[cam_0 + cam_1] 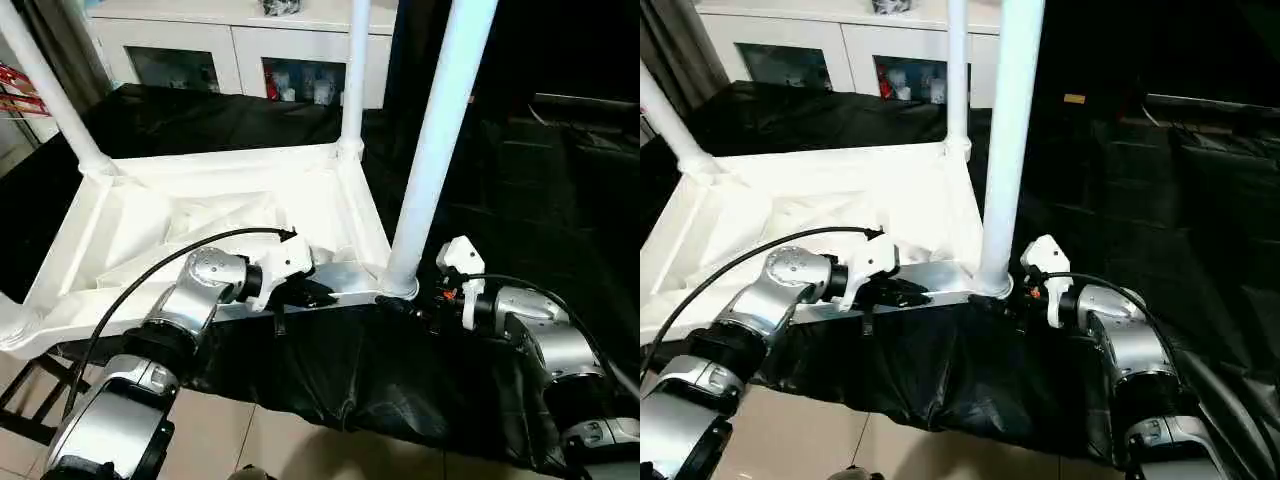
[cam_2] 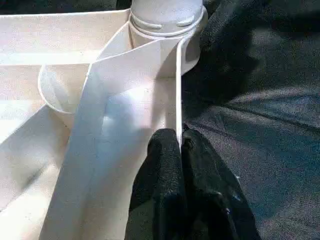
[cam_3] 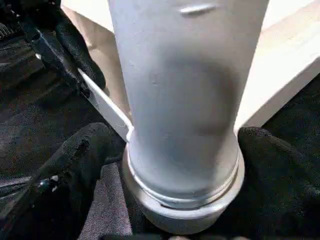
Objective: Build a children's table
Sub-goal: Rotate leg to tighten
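Between right gripper (image 3: 182, 165) fingers, table leg (image 1: 432, 150); left gripper (image 2: 180, 150) pinching rim (image 2: 177, 85).

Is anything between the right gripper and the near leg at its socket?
Nothing visible. The right gripper has a finger on each side of the near leg just above the corner socket. The left gripper pinches the tabletop rim beside it, clear of that leg.
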Tool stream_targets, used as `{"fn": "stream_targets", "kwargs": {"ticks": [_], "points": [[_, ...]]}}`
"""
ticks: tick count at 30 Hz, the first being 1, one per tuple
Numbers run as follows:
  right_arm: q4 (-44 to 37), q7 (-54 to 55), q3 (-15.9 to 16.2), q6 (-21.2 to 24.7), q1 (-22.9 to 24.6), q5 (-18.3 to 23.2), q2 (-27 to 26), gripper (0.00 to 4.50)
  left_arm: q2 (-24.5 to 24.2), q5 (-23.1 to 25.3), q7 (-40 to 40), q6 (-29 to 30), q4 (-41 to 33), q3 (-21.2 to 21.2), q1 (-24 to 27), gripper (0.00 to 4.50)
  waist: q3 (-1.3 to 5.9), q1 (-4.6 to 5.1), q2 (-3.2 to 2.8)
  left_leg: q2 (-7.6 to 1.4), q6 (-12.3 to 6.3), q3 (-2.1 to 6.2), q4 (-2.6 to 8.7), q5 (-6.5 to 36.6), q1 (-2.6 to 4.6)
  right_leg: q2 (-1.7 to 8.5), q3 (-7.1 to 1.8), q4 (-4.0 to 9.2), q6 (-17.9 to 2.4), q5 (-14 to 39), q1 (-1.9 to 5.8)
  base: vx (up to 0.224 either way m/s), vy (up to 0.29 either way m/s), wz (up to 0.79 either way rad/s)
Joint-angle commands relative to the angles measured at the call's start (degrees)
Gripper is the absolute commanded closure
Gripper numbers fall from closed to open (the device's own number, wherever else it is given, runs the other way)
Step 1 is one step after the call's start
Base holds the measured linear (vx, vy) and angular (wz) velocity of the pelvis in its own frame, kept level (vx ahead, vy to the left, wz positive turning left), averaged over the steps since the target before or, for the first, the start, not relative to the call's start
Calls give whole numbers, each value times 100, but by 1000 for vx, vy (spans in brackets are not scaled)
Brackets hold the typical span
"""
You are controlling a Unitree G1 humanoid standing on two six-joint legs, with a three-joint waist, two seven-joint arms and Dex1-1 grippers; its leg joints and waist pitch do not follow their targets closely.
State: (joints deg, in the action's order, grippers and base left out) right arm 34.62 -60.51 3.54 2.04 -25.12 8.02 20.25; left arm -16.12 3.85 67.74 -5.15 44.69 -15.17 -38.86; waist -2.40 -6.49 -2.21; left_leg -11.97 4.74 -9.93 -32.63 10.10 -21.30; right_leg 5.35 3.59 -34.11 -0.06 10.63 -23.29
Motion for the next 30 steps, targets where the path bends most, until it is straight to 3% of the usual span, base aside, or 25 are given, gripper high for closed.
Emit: {"fn": "stream_targets", "kwargs": {"ticks": [1,6,15,19,28,30], "points": [[-378,-389,155,-53,4,255,-115,7,82,-116,-28,-54,-185,-5,-19,450,380,-32,34,-109,-479,-26,307,898,41,254,-167,269,-1599,32,357,0,0,0],[-531,-468,47,-112,56,349,-88,7,77,-116,-15,-37,-231,-6,42,450,388,-41,38,-109,-628,-29,284,835,41,252,-160,245,-1654,-193,351,0,0,0],[-547,-457,55,-52,47,342,-34,7,70,-112,-33,-30,-240,-14,83,450,402,-98,38,-106,-528,-25,281,811,52,249,-162,233,-1631,-165,353,0,0,0],[-249,-308,130,19,-64,138,19,35,57,-102,-57,-11,-242,-25,80,450,406,-115,33,-96,-525,-27,269,742,50,246,-159,228,-1632,-205,352,0,0,0],[-222,-340,99,71,-75,221,23,123,17,-94,-2,-17,-232,-39,98,450,419,-153,34,-96,-559,-26,250,690,53,244,-160,210,-1635,-298,357,0,0,0],[-207,-336,86,77,-81,245,21,141,5,-91,16,-19,-226,-43,97,450,416,-157,3,-97,-545,-20,253,728,52,245,-157,210,-1632,-251,353,0,0,0]]}}
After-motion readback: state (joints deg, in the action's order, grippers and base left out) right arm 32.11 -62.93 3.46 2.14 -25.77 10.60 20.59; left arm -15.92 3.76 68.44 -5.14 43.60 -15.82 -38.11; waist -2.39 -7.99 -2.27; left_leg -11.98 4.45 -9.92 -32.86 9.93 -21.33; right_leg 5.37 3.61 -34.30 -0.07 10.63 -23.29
